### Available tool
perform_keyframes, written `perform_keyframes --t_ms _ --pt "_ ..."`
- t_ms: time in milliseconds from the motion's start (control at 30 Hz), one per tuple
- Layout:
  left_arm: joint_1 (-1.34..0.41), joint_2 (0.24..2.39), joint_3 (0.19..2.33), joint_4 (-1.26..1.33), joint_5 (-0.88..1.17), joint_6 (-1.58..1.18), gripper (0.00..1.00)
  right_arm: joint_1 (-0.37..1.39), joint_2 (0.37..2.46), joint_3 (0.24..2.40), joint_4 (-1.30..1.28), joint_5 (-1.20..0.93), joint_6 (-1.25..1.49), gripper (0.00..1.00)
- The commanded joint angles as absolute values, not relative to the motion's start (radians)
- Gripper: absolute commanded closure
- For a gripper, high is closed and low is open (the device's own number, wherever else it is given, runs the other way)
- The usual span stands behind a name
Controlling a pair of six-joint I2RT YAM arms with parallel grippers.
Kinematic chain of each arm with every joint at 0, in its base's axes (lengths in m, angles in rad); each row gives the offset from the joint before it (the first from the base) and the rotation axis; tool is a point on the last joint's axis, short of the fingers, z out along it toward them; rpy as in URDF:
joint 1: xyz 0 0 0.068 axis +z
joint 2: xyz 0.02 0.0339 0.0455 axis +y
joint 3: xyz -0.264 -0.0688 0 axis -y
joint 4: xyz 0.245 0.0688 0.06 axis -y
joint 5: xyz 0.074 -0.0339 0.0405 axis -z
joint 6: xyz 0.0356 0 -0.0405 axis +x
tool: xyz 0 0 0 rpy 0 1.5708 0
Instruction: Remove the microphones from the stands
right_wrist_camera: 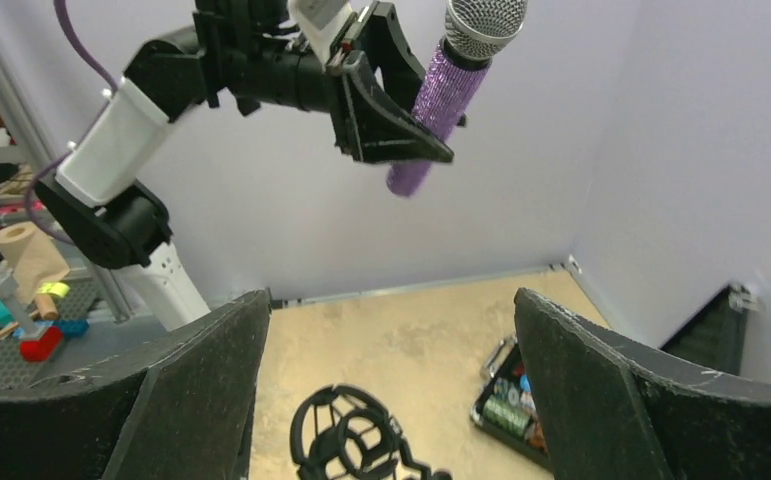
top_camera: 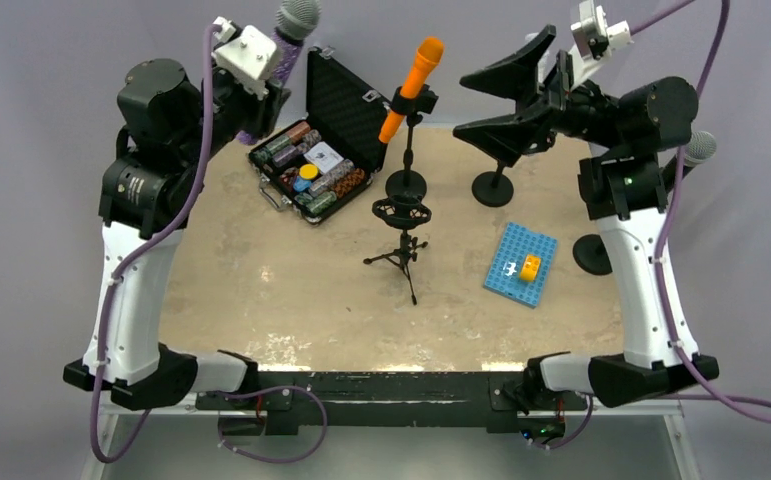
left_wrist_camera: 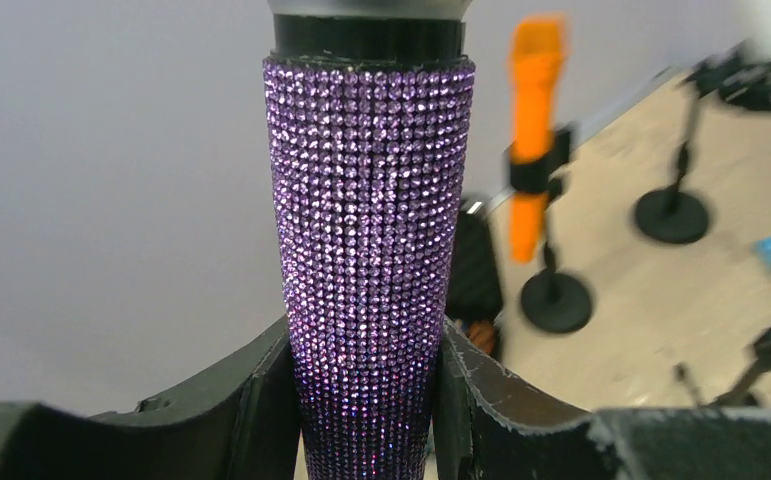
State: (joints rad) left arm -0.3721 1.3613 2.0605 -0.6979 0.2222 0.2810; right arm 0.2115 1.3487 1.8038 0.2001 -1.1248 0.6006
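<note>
My left gripper (top_camera: pixel 266 85) is shut on a purple rhinestone microphone (top_camera: pixel 289 45) with a silver mesh head. It holds the microphone upright, high above the table's far left. In the left wrist view the fingers (left_wrist_camera: pixel 261 400) clamp the glittering handle (left_wrist_camera: pixel 366 220) on both sides. The right wrist view shows this microphone (right_wrist_camera: pixel 439 100) in the air, free of any stand. An empty shock-mount tripod stand (top_camera: pixel 401 215) is at the table's middle. My right gripper (top_camera: pixel 463 102) is wide open and empty, raised at the far right, and points toward the left arm.
An orange microphone (top_camera: pixel 413 85) sits clipped in a round-base stand (top_camera: pixel 406 185). An open black case of poker chips (top_camera: pixel 311 170) is at the far left. A microphone stand, a blue baseplate (top_camera: pixel 519 265) and another microphone stand (top_camera: pixel 593 255) are on the right.
</note>
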Motion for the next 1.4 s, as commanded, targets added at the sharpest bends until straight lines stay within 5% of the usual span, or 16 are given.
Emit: perform_keyframes --t_ms 0,433,1367 --pt "-0.251 1.323 1.934 -0.888 -0.109 0.346 1.0 0.191 1.273 1.701 0.045 -1.095 0.458 0.03" --pt "0.142 1.322 1.261 -0.938 -0.09 0.259 1.0 0.189 1.205 1.582 -0.135 -1.032 0.324 0.03" --pt "0.435 1.275 0.664 -0.578 -0.244 0.518 1.0 0.19 1.262 1.584 -0.124 -1.02 0.359 0.04"
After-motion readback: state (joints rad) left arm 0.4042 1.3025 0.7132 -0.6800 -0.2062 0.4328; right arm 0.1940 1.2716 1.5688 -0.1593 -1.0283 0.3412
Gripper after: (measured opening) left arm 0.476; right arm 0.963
